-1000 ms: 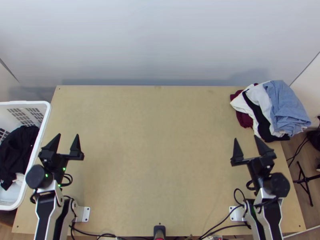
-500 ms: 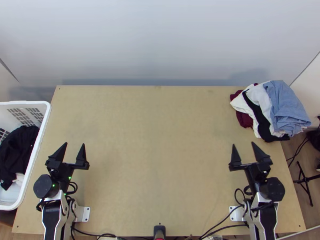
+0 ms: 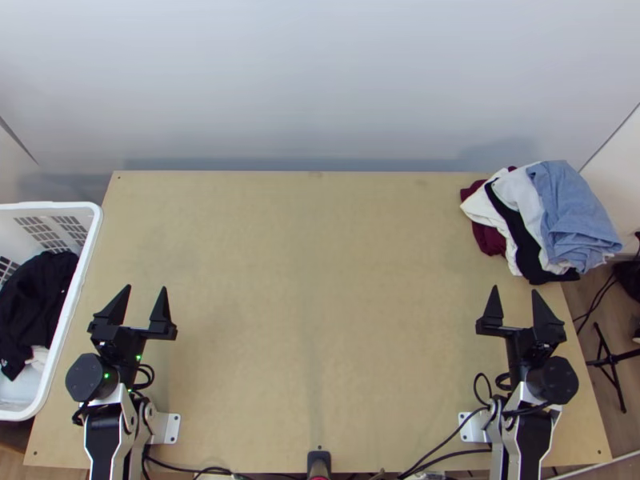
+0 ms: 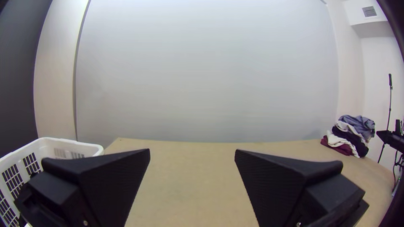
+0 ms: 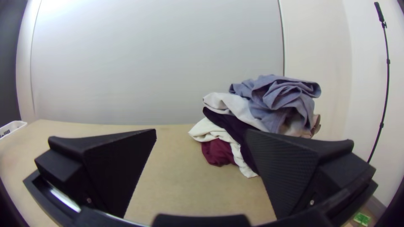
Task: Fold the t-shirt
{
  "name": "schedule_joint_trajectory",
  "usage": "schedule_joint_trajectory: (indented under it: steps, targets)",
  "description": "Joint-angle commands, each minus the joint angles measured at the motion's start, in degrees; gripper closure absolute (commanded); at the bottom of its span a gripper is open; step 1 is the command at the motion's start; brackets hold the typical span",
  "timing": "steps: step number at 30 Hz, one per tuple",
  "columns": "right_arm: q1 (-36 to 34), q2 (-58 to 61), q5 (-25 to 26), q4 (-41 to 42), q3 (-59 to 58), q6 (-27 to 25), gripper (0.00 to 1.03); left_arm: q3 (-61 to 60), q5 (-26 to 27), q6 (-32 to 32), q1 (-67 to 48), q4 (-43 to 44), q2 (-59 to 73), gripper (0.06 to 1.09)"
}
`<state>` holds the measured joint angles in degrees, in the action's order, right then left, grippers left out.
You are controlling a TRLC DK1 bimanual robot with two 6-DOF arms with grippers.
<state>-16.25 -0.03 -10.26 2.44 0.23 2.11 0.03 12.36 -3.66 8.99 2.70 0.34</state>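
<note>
In the top view, a white basket [image 3: 64,204] at the left side of the light wooden table [image 3: 312,280], and inside, a bunched black cloth [image 3: 36,296]. Longest from far to near, with the far part leaning toward the table and the near end slanting out to the left. Beside that near end, also in the basket, a small bit of white cloth [image 3: 38,356]. Hard to tell the t-shirt from the other clothes; no telling its collar end, either. At the table's far right corner, a messy heap: blue cloth [image 3: 570,212] on top, then pale cloth [image 3: 520,196], a long dark cloth [image 3: 526,252] running slantwise from far left to near right, cream cloth [image 3: 484,212], and a bit of dark red cloth [image 3: 490,240] low down on the left. Over the near left part of the table, the left gripper [image 3: 146,288], spread wide and pinching nothing. Over the near right part, the right gripper [image 3: 515,290], spread wide too, with nothing between its fingers. In the left wrist view, the basket with slots in its walls, and the heap well apart from it, across the table. In the right wrist view, the same heap near, loose and crumpled, with blue folds on top and dark red at the bottom.
</note>
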Motion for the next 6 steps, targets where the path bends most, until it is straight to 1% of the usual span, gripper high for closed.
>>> schedule_joint_trajectory:
  steps: [1,6]
  targets:
    - [-1.06,-0.06,-0.02,-0.24,-0.05,0.00,0.04,-0.12,0.03,-0.03,-0.03,-0.50,-0.34,0.11]
    - [-1.06,-0.06,-0.02,-0.24,-0.05,0.00,0.04,-0.12,0.03,-0.03,-0.03,-0.50,-0.34,0.11]
